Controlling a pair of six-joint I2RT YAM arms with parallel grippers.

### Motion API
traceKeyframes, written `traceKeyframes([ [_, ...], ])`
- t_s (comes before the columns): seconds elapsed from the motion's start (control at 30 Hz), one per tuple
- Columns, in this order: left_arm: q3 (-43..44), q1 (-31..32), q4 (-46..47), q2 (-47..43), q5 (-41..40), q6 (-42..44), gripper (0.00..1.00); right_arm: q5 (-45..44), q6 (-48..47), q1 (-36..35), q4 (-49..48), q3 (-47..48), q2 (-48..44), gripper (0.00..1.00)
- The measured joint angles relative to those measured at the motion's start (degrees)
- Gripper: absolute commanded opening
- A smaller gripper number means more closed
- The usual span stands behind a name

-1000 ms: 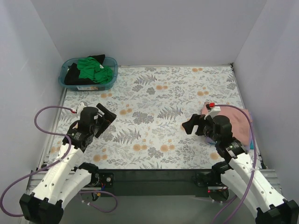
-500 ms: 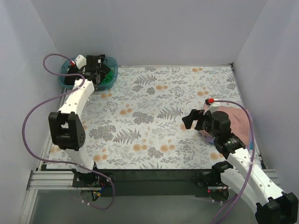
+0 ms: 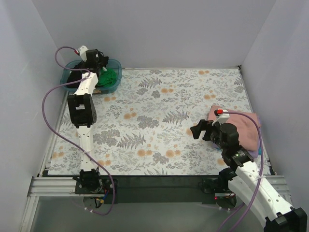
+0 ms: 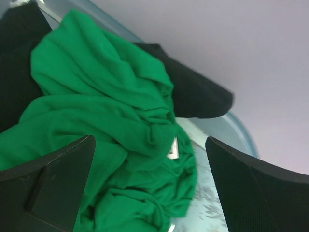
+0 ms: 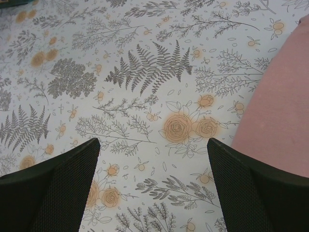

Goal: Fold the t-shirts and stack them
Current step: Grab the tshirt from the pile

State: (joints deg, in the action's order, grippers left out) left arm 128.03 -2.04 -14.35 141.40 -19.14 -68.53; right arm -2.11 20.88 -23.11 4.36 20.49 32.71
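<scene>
— What has changed over the table (image 3: 159, 96)?

— My left arm (image 3: 82, 111). A second ago it was folded up near its base at the front left. Now it's stretched all the way to the far left corner, and my left gripper (image 3: 98, 65) hangs over the teal tub (image 3: 116, 65). My right arm (image 3: 241, 164) has hardly moved.

— What does that mean for the job?

— I'd say I'm about to fetch the next shirt. One pink shirt (image 3: 244, 128) already lies folded flat at the right edge of the table. The green shirt (image 3: 110, 76) and the black shirt (image 3: 73, 79) are crumpled in the tub, so most of the folding isn't done yet.

— And your jaws?

— From the left wrist, my left gripper (image 4: 149, 140) is spread wide with nothing in it. The green shirt (image 4: 106, 121) bunches right below the gap, with the black shirt (image 4: 198, 96) behind it. I can't tell whether my fingertips touch the cloth yet. My right gripper (image 3: 199, 129) is spread just as wide and holds nothing. From its wrist view it (image 5: 153, 141) hovers over bare printed tabletop, with the pink shirt (image 5: 285, 121) just beside its right finger.
</scene>
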Motion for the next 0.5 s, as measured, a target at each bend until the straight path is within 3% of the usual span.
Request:
traceKeyframes([
  [0.07, -2.3, 0.0, 3.8, 1.0, 0.1, 1.7, 0.98, -0.6, 0.0, 0.0, 0.0, -0.4, 0.1, 0.98],
  [0.17, -3.6, 0.0, 6.9, 1.8, -0.7, 3.4, 0.9, -1.1, 0.0, 0.0, 0.0, -0.7, 0.7, 0.98],
  [0.2, -3.6, 0.0, 7.6, 1.9, -1.0, 4.0, 0.81, -1.3, -0.1, 0.0, 0.0, -0.7, 1.1, 0.98],
  [0.3, -3.5, 0.1, 10.2, 2.1, -1.7, 6.1, 0.72, -1.9, -0.1, 0.0, 0.0, -0.7, 2.1, 0.98],
  [0.5, -3.1, 0.1, 12.8, 4.7, -3.0, 8.8, 0.72, -2.3, -0.1, 0.0, 0.0, -0.7, 3.4, 0.98],
])
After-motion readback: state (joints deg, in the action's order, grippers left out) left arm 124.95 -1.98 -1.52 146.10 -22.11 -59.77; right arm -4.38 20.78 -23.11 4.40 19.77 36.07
